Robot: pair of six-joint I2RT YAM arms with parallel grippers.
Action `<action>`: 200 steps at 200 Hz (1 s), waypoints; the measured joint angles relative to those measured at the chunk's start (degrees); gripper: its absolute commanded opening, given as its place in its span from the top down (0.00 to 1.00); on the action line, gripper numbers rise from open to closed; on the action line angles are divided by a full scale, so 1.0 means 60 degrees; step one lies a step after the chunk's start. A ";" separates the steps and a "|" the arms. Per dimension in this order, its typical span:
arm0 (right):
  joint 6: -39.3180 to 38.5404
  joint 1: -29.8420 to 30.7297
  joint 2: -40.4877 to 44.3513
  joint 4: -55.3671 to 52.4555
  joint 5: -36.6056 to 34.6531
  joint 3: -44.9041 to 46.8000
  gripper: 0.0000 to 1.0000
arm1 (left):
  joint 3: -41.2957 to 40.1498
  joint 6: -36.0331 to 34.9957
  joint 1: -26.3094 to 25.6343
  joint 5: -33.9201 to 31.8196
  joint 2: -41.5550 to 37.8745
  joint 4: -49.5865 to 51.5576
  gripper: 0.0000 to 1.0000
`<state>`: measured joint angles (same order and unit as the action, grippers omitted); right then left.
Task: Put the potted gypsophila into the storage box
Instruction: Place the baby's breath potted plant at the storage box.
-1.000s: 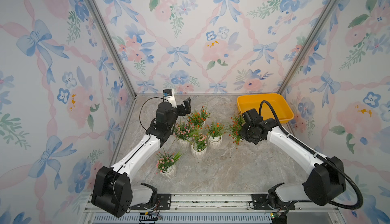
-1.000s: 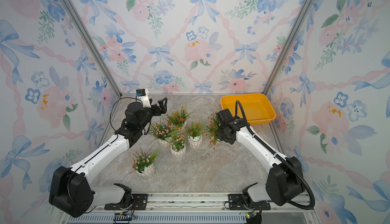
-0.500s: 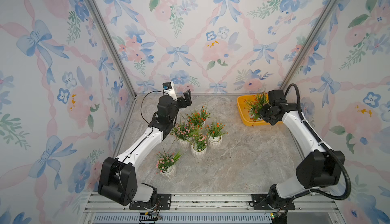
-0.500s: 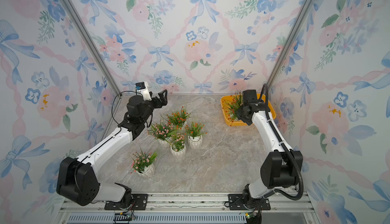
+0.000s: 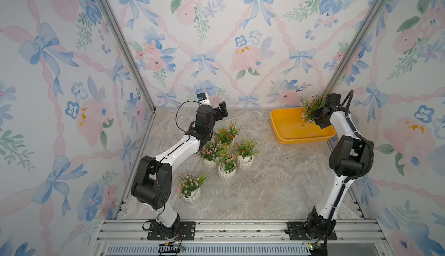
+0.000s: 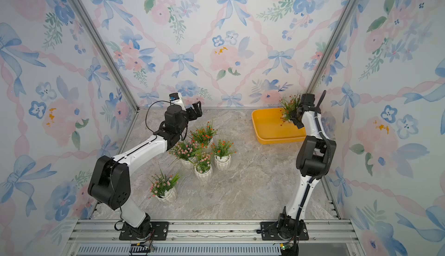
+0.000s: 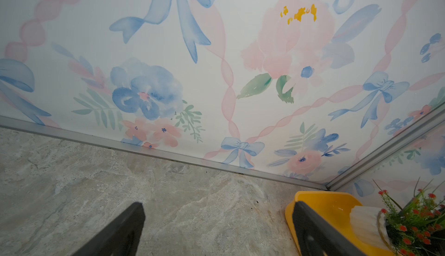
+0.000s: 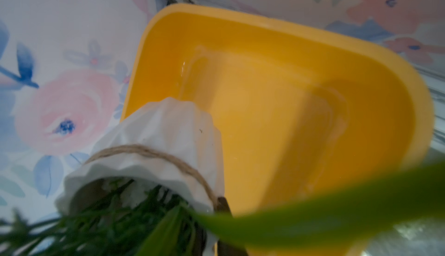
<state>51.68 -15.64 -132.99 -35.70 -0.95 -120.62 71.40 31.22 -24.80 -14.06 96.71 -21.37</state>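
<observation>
Orange-red blooms are filling the right gripper (image 5: 317, 117), which is clamping one potted gypsophila (image 5: 310, 107), seemingly by its pot's rim, above the single storage box (image 5: 289, 124) at right. The left gripper (image 5: 222, 111) is gaping empty at upper centre. Five pots (image 5: 226, 170) are standing at centre frame: three pink, two orange-red.

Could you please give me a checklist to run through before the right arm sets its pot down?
1. Grip: right gripper shut on the orange-red potted gypsophila: ok.
2. Position: it hangs over the storage box, at its far right corner: ok.
3. Upright: it is clearly tilted: not ok.
4. Box floor free of other pots: ok.
5. Clearance: left gripper open, well away from the box: ok.
6. Pot base inside the rim: cannot tell.
</observation>
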 measured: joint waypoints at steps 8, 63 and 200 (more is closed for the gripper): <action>0.0124 -0.0124 -0.0284 0.0076 0.0033 -0.0219 0.97 | 0.0113 0.0091 -0.0058 -0.0095 0.0149 0.0000 0.02; 0.0816 -0.0619 -0.2189 -0.0240 0.0131 -0.1993 0.95 | 0.0805 0.0539 -0.0262 -0.0681 0.0991 0.0004 0.02; 0.1173 -0.0586 -0.2412 0.0433 0.0729 -0.2353 0.59 | 0.1271 0.0812 -0.0488 -0.0947 0.1417 0.0149 0.02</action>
<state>58.72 -19.16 -147.46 -33.10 3.42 -134.74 79.02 36.10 -27.73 -19.75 105.21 -20.47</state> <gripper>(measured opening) 0.401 0.980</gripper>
